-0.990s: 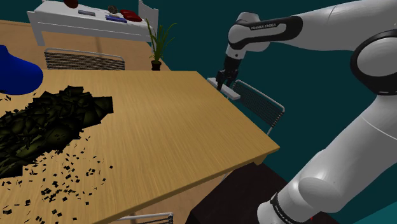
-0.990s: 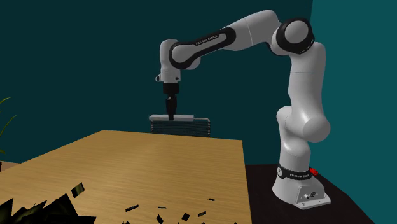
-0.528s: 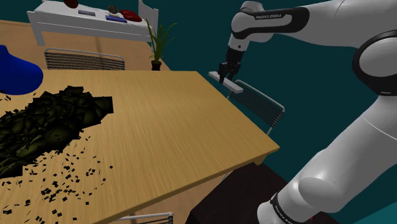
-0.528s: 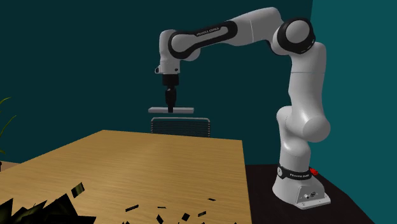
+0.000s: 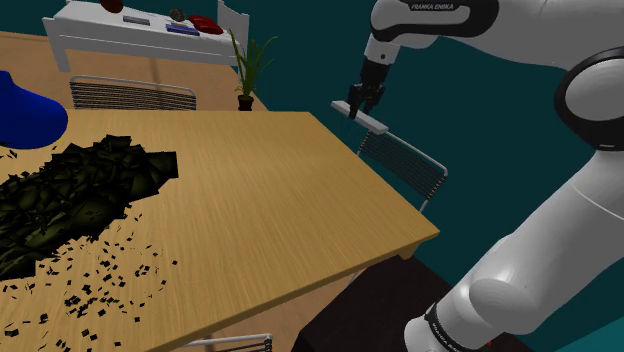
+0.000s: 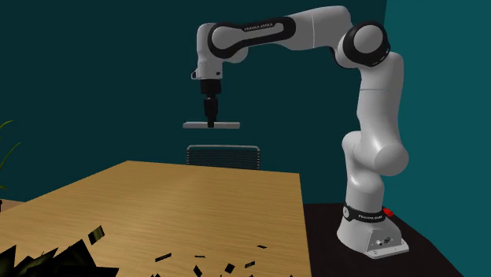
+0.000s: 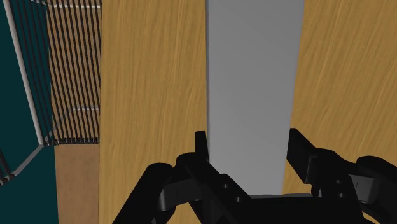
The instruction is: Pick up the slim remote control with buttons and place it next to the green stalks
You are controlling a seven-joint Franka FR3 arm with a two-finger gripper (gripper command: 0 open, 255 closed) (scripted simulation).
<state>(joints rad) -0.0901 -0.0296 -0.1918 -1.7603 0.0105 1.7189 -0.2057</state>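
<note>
Grey and plain, the remote (image 6: 211,125) is being clasped at its middle by the jaws and held level, high above the bench (image 6: 197,197) edge. This is likely so that the tabletop is cleared on the way to the dark shredded heap (image 5: 70,195), well apart.

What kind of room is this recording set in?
Probably a home dining room: a wooden table, a slatted chair beside it, and a potted plant by a white sideboard.

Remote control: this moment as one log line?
end effector: shut on remote control | remote control: aloft, level, above wooden table | placement: not yet done
</note>
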